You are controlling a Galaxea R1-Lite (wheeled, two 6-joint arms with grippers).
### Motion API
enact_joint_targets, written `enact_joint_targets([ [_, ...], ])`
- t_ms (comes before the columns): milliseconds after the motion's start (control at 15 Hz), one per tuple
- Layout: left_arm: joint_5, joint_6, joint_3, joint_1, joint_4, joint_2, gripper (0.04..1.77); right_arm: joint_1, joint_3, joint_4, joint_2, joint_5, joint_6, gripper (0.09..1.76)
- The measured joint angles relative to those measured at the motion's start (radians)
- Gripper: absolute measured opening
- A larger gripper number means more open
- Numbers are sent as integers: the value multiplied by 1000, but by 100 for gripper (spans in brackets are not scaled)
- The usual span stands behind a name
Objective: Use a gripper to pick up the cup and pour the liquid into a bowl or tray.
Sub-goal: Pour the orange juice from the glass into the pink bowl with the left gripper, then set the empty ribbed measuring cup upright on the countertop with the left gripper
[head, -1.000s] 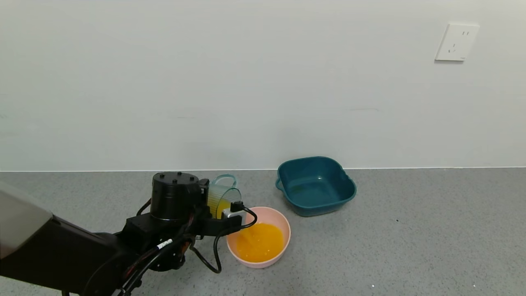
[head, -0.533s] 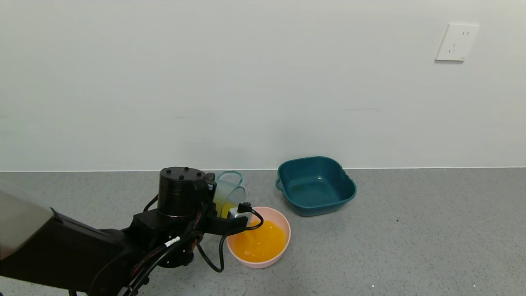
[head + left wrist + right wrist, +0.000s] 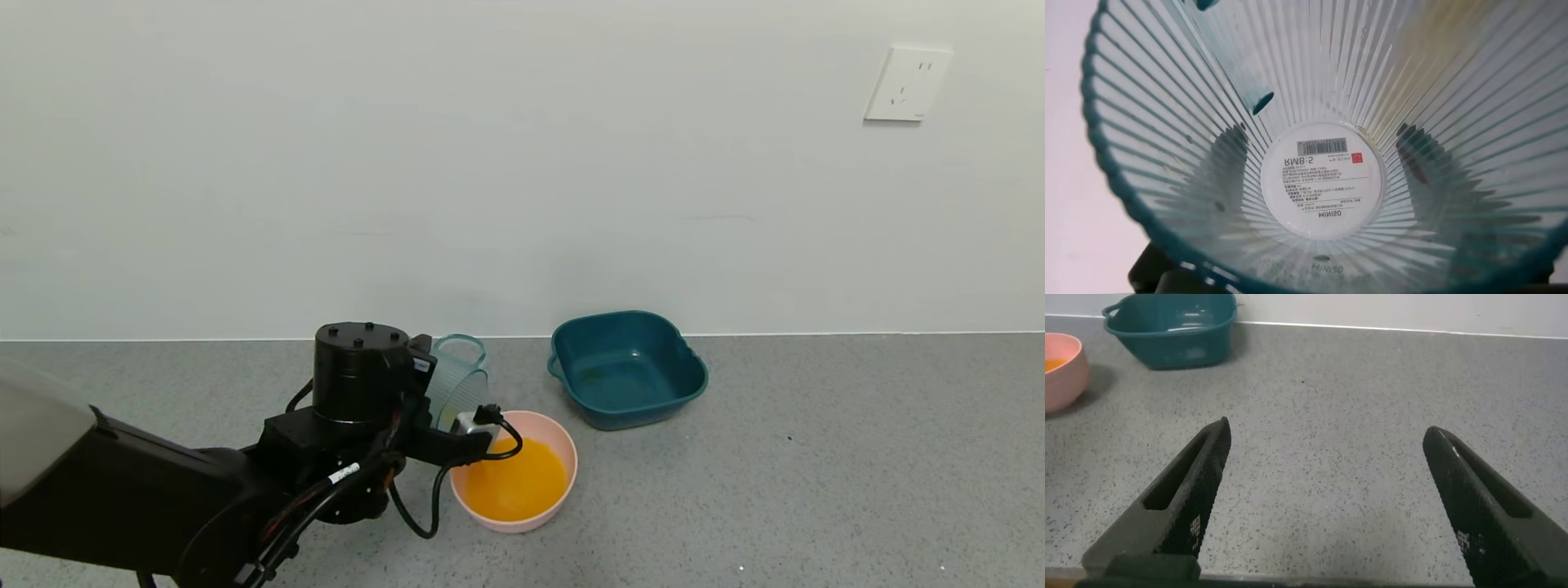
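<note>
My left gripper point(image 3: 457, 412) is shut on the cup point(image 3: 459, 384), a ribbed pale blue-green tumbler with a handle, held tipped over the far-left rim of the pink bowl point(image 3: 563, 482). The bowl holds the orange liquid point(image 3: 514, 487). In the left wrist view the cup's ribbed base point(image 3: 1323, 180) with its white label fills the picture, and dark fingers point(image 3: 1417, 155) show through the wall on both sides. No liquid shows in the cup apart from a faint yellow tint. My right gripper point(image 3: 1327, 486) is open above bare table top, out of the head view.
A dark teal squarish basin point(image 3: 627, 367) stands behind and to the right of the bowl, near the white wall; it also shows in the right wrist view point(image 3: 1172, 327). A wall socket point(image 3: 906, 83) is high on the right. Grey speckled table top spreads to the right.
The left gripper has risen a little and tipped the cup further. The yellow liquid seen in the cup earlier has run out, and the stream into the bowl has stopped.
</note>
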Motion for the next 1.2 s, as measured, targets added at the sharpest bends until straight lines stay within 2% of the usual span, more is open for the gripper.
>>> enact_joint_targets([
  [933,28,28,14,-36,4,-36,126,0,0,1,0,0,0,171],
  [1200,29,-10,17,-51,-5,-34,126,0,0,1,0,0,0,171],
])
